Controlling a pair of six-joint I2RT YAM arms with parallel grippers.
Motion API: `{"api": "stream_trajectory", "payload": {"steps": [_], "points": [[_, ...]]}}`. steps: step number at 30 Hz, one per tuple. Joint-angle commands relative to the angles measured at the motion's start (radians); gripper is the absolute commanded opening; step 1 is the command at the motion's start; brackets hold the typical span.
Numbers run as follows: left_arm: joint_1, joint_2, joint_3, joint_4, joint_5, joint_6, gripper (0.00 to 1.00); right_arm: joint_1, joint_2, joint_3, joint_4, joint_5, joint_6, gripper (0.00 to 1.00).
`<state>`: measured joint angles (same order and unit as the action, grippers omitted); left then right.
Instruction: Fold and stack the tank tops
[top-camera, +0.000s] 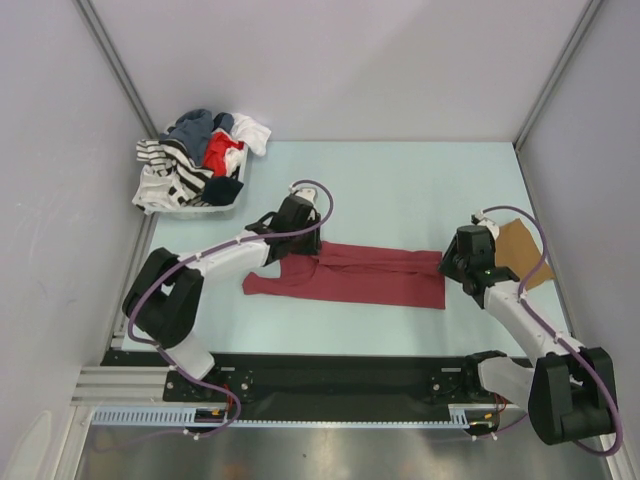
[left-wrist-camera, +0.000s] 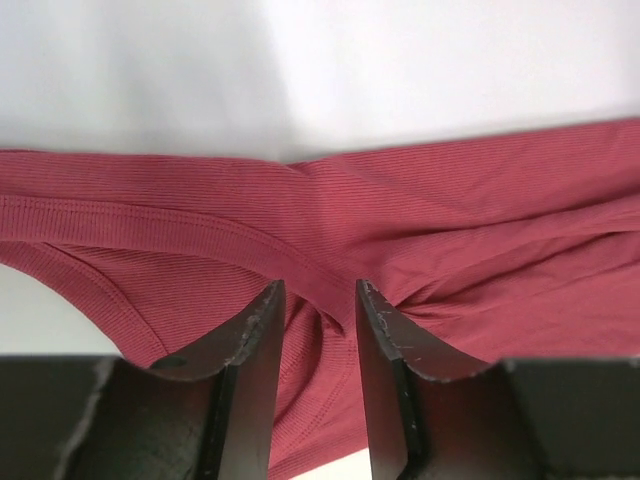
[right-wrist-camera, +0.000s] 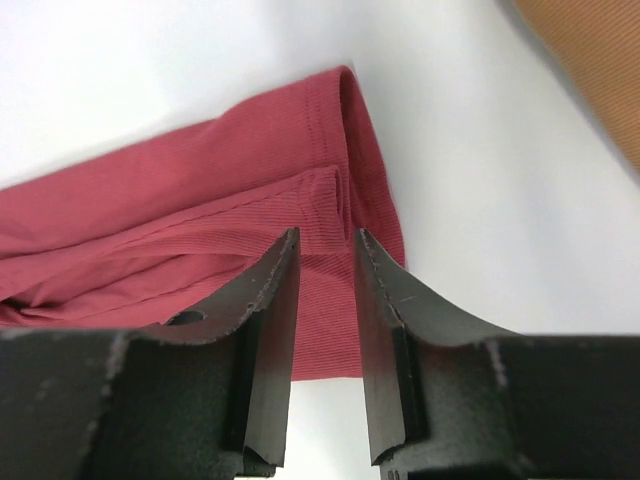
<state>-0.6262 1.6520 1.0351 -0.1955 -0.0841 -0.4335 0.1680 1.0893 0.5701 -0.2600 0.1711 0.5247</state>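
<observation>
The dark maroon tank top (top-camera: 350, 272) lies on the table as a long, narrow folded strip between the arms. My left gripper (top-camera: 298, 246) stands over its left, strap end. In the left wrist view, the jaws (left-wrist-camera: 320, 300) are a narrow gap apart, with wrinkled maroon cloth (left-wrist-camera: 420, 220) under and between them. My right gripper (top-camera: 452, 266) stands over the right hem end. There too the jaws (right-wrist-camera: 326, 250) are a narrow gap apart above the folded hem (right-wrist-camera: 330, 150). The tan-brown tank top (top-camera: 520, 252) lies behind the right arm and also shows in the right wrist view (right-wrist-camera: 600, 70).
A white basket (top-camera: 226, 207) heaped with mixed clothes, striped, red, blue and white, stands at the back left. Grey walls close in the table on the left, back and right. The black base rail (top-camera: 330, 385) runs along the near edge.
</observation>
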Motion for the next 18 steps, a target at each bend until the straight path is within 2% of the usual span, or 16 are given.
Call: {"api": "stream_trajectory", "payload": {"steps": [1, 5, 8, 13, 18], "points": [[-0.006, -0.069, 0.012, 0.025, 0.033, 0.027, 0.39, 0.013, -0.035, 0.028, 0.004, 0.001, -0.002, 0.33], [-0.007, -0.075, 0.057, 0.002, 0.056, 0.032, 0.39, 0.068, -0.025, 0.091, -0.018, 0.076, -0.008, 0.33], [-0.018, -0.063, 0.092, -0.001, 0.076, 0.036, 0.39, 0.073, 0.007, 0.106, 0.033, 0.032, -0.017, 0.32], [-0.041, 0.035, 0.167, -0.021, 0.139, 0.032, 0.37, 0.071, 0.208, 0.186, 0.056, -0.047, -0.008, 0.28], [-0.041, 0.097, 0.157, -0.019, 0.167, 0.018, 0.33, 0.076, 0.303, 0.189, 0.083, -0.091, 0.005, 0.26]]}}
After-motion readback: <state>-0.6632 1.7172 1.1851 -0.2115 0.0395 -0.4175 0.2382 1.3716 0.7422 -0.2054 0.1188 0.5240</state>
